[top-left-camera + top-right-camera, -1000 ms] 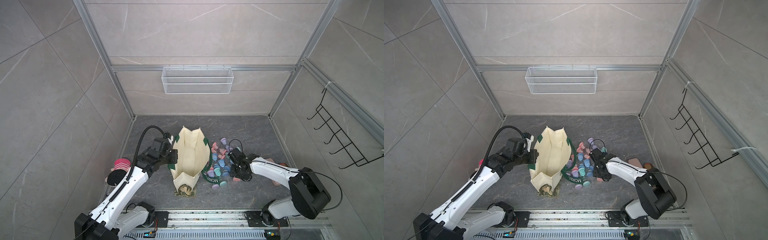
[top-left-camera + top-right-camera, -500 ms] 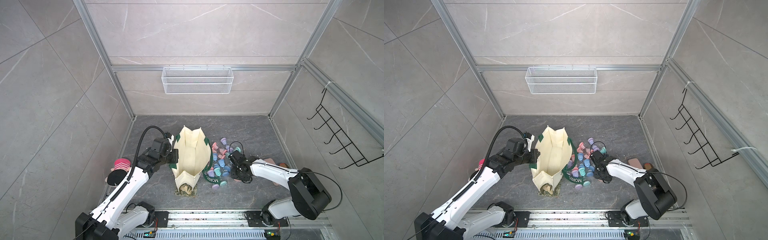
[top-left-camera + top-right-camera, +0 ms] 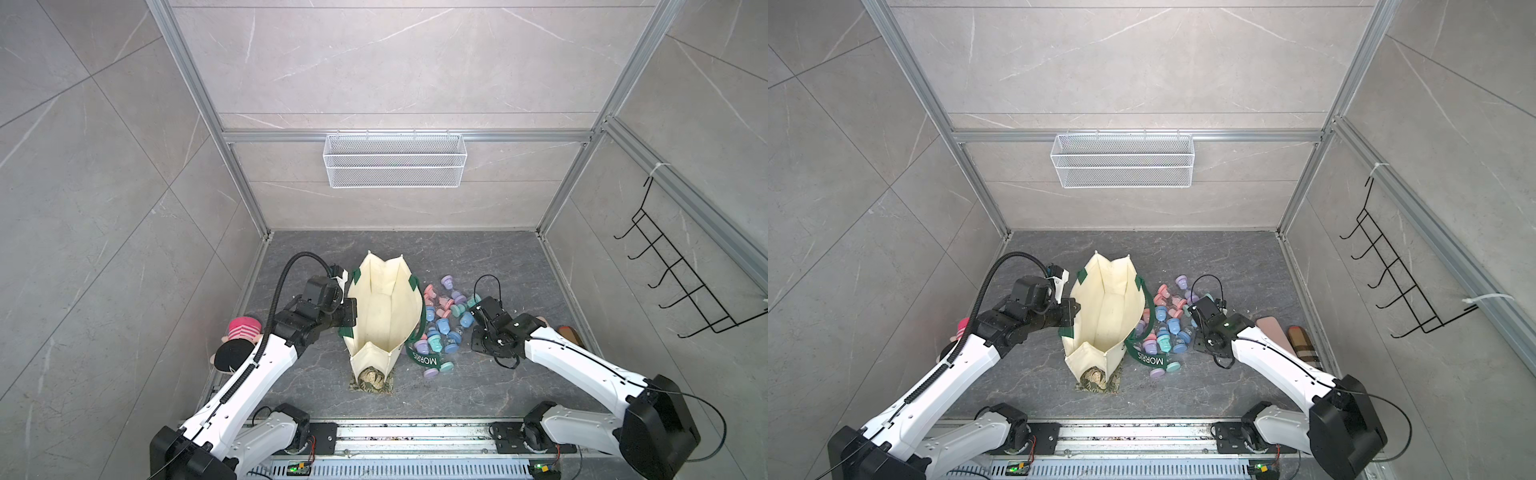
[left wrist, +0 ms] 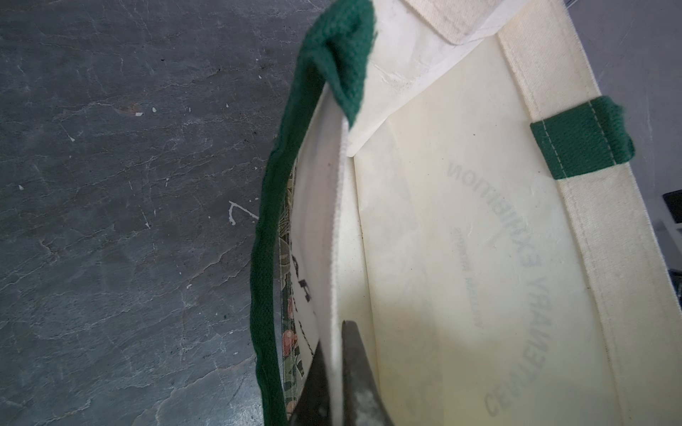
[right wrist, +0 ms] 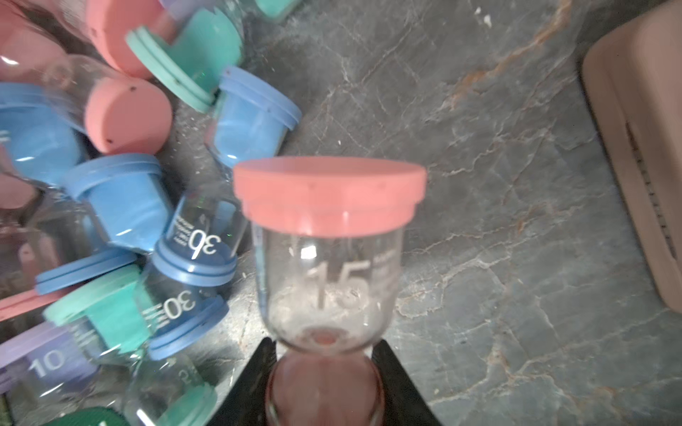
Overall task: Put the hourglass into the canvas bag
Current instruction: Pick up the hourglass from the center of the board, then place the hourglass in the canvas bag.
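Observation:
The cream canvas bag stands open on the grey floor, and its dark green strap lettered "MORRIS" lies at its right. My left gripper is shut on the bag's left wall rim, one finger inside and one outside. My right gripper is shut on the waist of a pink-capped hourglass marked 15, at the right edge of a pile of several coloured hourglasses. In both top views the held hourglass is hidden by the gripper.
A plush doll with a pink striped hat lies by the left wall. A pink case and a plaid item lie by the right wall. A patterned cloth sits under the bag's front. A wire basket hangs on the back wall.
My right gripper's jaws have closed onto the pink hourglass at the pile's edge. The left gripper has kept its hold on the bag's rim without moving.

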`<state>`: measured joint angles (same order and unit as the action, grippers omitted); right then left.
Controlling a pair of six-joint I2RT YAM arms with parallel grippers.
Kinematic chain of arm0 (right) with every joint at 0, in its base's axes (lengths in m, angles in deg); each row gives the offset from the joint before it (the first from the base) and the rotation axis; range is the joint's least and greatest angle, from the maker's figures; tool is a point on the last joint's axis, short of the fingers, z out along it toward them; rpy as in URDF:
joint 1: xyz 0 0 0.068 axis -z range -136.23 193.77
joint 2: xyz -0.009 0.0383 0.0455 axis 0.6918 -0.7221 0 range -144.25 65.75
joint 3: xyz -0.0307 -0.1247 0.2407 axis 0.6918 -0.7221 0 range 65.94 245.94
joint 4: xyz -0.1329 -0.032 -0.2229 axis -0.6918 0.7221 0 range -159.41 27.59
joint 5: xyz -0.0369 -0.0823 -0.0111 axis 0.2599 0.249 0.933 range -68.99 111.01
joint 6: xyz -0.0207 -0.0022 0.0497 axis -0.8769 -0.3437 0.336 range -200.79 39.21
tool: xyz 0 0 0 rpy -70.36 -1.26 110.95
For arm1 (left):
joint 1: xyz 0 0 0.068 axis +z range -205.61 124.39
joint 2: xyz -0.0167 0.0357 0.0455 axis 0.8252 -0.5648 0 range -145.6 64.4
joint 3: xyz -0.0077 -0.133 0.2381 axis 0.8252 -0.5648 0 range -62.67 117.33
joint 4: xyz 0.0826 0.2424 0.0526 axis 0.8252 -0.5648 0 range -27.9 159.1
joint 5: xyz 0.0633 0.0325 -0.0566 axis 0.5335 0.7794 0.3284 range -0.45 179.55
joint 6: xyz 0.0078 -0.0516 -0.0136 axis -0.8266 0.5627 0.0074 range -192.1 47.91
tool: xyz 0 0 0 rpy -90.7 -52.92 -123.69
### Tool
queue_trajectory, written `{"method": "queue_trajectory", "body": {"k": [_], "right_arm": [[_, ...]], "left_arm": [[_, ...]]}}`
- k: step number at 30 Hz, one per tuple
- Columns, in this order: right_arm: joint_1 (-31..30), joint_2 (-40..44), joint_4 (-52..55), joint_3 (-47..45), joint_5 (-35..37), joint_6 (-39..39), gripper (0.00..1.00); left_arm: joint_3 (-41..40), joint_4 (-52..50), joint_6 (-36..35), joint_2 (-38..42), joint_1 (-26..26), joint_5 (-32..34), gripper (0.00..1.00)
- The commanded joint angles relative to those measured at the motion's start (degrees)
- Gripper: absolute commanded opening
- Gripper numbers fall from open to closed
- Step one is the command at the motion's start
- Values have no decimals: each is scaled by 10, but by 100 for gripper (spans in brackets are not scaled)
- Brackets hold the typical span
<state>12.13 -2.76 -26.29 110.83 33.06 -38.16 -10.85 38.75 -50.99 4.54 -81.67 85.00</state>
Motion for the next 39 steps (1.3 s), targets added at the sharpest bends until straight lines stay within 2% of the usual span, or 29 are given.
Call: {"method": "queue_trajectory", "body": {"k": [1,9,17,28,33,39], "right_arm": [[-3,36,32,42,13,-17,0],[-36,99,31,160,-8,-24,0],[-127,86,-37,252,-12,-30,0],[-313,-96,-62,432,67,-51,0],[-350,-165,-90,480,62,-56,0],[-355,-225,-96,505,53,-38,0]], "left_arm": [[-5,35,13,11,1,6,0],[-4,40,16,10,1,-1,0],[-6,42,17,11,1,-7,0],[-8,43,18,18,1,-10,0],[-8,43,19,23,0,-15,0],[-12,45,21,33,1,-16,0]]}}
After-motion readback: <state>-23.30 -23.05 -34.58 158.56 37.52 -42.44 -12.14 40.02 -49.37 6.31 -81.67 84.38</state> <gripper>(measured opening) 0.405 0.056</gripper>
